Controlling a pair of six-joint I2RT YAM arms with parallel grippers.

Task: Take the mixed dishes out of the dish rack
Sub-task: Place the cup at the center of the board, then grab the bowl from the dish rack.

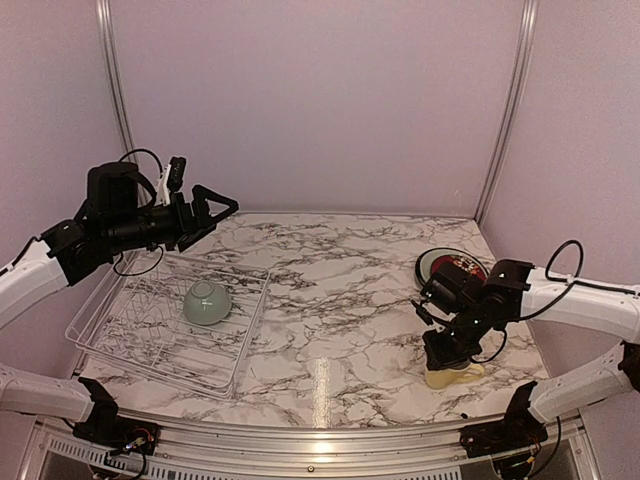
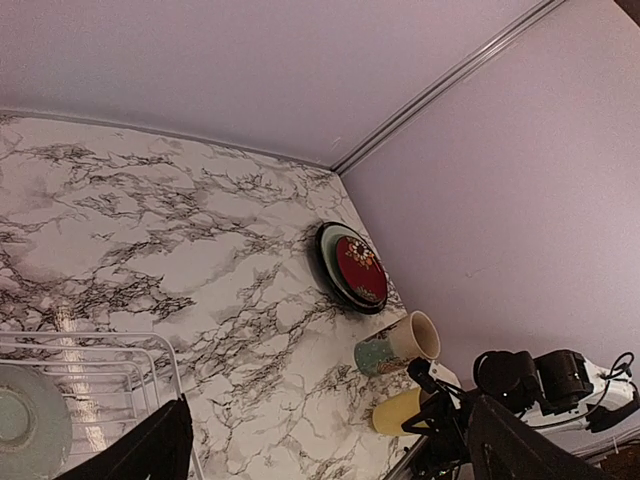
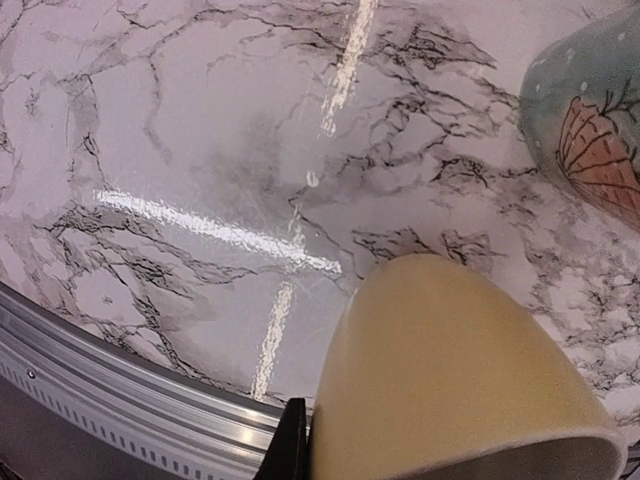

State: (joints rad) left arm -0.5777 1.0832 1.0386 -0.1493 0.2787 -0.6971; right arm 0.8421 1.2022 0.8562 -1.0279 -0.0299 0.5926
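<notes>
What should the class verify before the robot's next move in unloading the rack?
1. Dish rack emptied: not ok; the small pale green bowl sits upside down inside it.
2. Left gripper open and empty: ok.
3. Right gripper clear of the pale yellow mug: not ok; it is right at the mug.
4. Dark red patterned plate out on the table: ok.
5. Teal and cream patterned mug out on the table: ok, lying on its side.

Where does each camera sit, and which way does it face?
Top external: high behind, facing down on the marble table; left arm, right arm show.
Left wrist: raised over the white wire dish rack, facing right; open left pincer shows.
Right wrist: close over the pale yellow ceramic mug; one right pincer finger shows.
All share that mug.
</notes>
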